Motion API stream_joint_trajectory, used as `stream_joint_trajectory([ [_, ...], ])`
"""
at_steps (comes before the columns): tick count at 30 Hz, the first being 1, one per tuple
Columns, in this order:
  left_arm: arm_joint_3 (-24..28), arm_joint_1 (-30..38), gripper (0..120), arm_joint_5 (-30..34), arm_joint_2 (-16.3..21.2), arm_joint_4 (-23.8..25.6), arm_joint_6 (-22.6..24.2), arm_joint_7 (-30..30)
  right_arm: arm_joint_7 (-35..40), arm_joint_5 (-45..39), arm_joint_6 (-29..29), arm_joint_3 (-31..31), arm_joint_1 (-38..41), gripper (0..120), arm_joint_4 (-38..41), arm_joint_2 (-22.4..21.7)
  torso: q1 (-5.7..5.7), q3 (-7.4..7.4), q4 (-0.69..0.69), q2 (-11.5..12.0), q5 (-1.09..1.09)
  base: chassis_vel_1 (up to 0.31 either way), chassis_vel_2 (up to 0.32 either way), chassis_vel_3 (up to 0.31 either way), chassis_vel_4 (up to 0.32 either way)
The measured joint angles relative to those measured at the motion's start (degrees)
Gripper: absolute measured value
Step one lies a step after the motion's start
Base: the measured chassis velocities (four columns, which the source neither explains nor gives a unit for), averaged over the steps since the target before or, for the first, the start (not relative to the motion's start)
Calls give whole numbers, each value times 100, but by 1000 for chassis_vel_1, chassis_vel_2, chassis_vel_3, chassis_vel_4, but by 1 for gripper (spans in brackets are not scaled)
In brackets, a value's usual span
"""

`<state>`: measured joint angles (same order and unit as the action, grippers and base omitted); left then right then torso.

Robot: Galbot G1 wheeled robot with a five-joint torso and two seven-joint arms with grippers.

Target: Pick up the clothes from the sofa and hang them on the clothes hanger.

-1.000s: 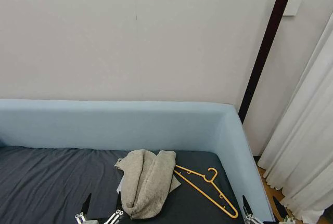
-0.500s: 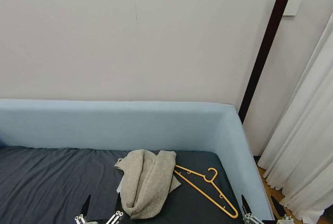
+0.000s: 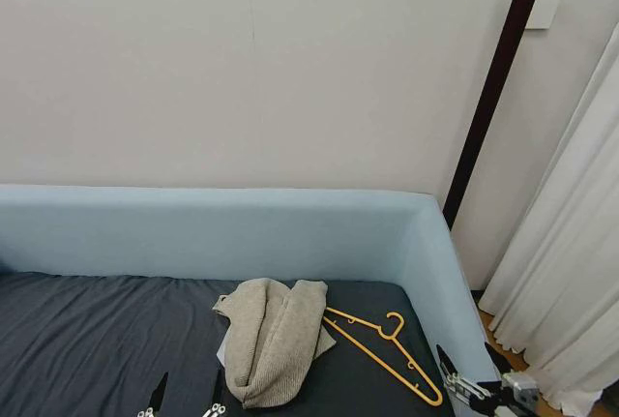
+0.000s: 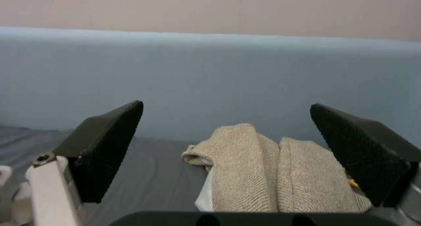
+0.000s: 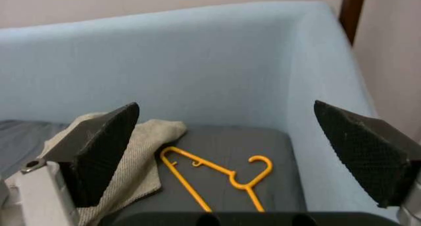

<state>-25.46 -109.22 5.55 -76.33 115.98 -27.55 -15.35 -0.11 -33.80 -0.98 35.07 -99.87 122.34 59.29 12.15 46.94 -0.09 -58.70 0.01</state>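
Observation:
A beige knit garment [image 3: 274, 340] lies crumpled on the sofa's dark seat [image 3: 87, 340], beside an orange hanger [image 3: 382, 340] on its right. My left gripper [image 3: 189, 398] is open at the picture's lower edge, just short of the garment's near end. In the left wrist view its fingers [image 4: 105, 147] spread wide with the garment [image 4: 263, 176] ahead between them. My right gripper [image 3: 476, 386] hovers open by the sofa's right arm, near the hanger's lower end. In the right wrist view the hanger [image 5: 217, 179] and garment [image 5: 145, 157] lie ahead of its open jaws.
The light blue sofa back [image 3: 242, 233] and right arm [image 3: 440, 282] wall in the seat. A dark clothes-rack pole [image 3: 493, 88] rises behind the sofa's right corner. White curtains [image 3: 571, 272] hang at the far right.
The left gripper has sunk lower in the head view. The right gripper has shifted left toward the sofa arm and turned. Garment and hanger have not moved.

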Motion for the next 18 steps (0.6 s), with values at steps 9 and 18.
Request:
stream_joint_trajectory([
  [9, -78, -431, 100, -59, -23, -93, -330, 8, 69, -1040, 923, -933, 1553, 100, -515, -1207, 0, 0, 1, 0, -1, 0, 0, 0, 0],
  [18, -73, -623, 100, -177, -150, -133, -491, 13, 189, -1732, 1557, -2312, 2805, 100, -836, -1862, 0, 0, -2, 0, -1, 0, 0, 0, 0],
])
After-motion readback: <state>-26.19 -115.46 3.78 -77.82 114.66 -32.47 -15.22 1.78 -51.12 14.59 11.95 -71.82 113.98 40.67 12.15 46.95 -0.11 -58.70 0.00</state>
